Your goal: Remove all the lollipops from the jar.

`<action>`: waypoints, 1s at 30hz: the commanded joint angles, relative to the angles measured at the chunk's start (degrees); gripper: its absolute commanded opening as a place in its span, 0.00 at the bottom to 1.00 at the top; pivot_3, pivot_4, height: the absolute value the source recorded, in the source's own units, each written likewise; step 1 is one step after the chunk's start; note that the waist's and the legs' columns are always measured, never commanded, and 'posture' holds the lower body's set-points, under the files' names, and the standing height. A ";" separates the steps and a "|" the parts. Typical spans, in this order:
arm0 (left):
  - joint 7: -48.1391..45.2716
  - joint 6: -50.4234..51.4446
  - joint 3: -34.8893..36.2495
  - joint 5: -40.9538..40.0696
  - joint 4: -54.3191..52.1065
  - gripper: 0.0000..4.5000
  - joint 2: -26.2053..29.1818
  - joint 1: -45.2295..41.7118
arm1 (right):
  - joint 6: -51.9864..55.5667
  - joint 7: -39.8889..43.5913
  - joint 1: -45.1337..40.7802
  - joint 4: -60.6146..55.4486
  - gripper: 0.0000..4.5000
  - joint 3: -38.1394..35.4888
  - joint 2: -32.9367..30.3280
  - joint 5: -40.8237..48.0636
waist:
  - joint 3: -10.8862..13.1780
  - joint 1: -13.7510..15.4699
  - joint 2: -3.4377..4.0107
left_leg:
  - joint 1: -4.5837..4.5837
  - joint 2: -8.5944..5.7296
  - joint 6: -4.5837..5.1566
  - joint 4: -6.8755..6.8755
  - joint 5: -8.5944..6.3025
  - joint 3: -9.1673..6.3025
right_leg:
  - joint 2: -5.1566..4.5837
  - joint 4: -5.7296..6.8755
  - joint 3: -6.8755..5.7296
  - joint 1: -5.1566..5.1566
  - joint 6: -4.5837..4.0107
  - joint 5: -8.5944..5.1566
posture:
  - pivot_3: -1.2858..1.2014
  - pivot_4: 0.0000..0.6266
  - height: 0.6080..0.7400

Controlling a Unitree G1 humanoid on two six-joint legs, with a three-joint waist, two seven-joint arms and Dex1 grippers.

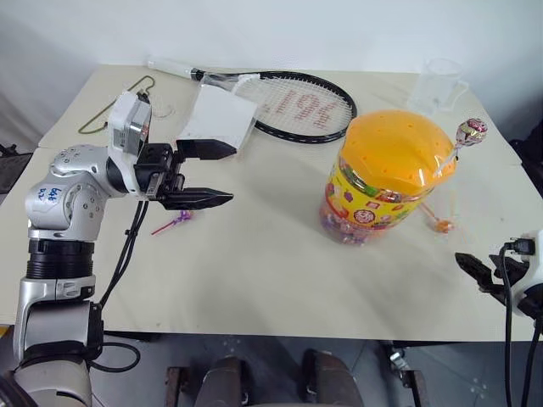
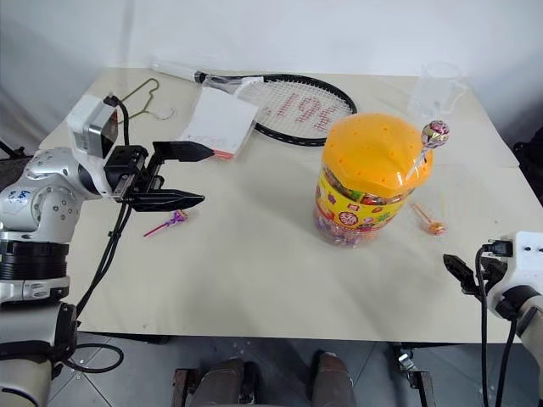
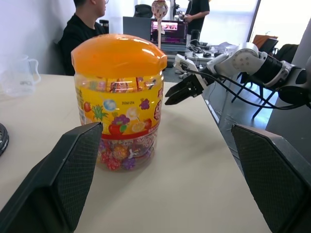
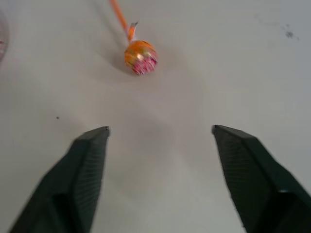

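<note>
The jar point(image 1: 377, 199) stands right of the table's middle, a clear tub with a yellow label and an orange domed lid point(image 1: 394, 148). A silvery-pink lollipop point(image 1: 471, 131) on a white stick stands in the lid's right side. An orange lollipop point(image 4: 140, 57) lies on the table right of the jar. A purple lollipop point(image 1: 174, 222) lies at the left. My left gripper point(image 1: 216, 174) hovers open above the purple one and points at the jar. My right gripper point(image 4: 160, 131) is open and empty, low by the table's front right edge, just short of the orange lollipop.
A tennis racket point(image 1: 297, 102) lies at the back with a white pad point(image 1: 216, 119) beside it. A wire hanger point(image 1: 127, 102) is at the back left, a clear measuring cup point(image 1: 441, 85) at the back right. One person sits and another stands beyond the table in the left wrist view.
</note>
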 commanded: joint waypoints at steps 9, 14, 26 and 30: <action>-1.04 -1.24 1.01 0.68 2.95 1.00 -0.89 -4.29 | 1.54 9.10 3.89 -17.10 1.00 -16.67 -7.58 20.46 | 0.00 0.05 0.00 | 0.04 0.00 0.00 -0.01 0.00 -0.01 | 0.00 0.00 0.02 0.03 0.00 0.00 | 0.52 0.24 1.00; -2.12 -1.85 0.70 1.39 4.58 1.00 -1.79 -5.70 | 2.04 6.04 -2.98 -17.50 1.00 -16.57 -15.87 30.56 | 0.00 -0.04 -0.01 | 0.07 0.00 0.00 -0.01 0.00 -0.03 | 0.00 0.01 0.05 0.04 -0.01 0.00 | 0.52 0.24 1.00; -2.54 -2.23 0.68 2.25 5.35 1.00 -3.05 -6.79 | -2.12 2.94 -16.93 -12.43 1.00 -2.15 -25.45 35.61 | 0.00 0.18 -0.02 | 0.03 -0.01 0.01 0.02 0.00 -0.03 | 0.00 -0.03 0.01 0.05 0.00 0.01 | 0.52 0.24 1.00; -1.95 -1.88 1.06 2.05 4.21 1.00 -3.24 -5.95 | -4.39 3.99 -20.46 -9.92 1.00 2.12 -25.51 33.80 | 0.00 0.08 -0.02 | 0.02 0.00 0.00 0.01 0.00 -0.03 | 0.00 -0.03 -0.01 0.04 0.00 0.01 | 0.52 0.24 1.00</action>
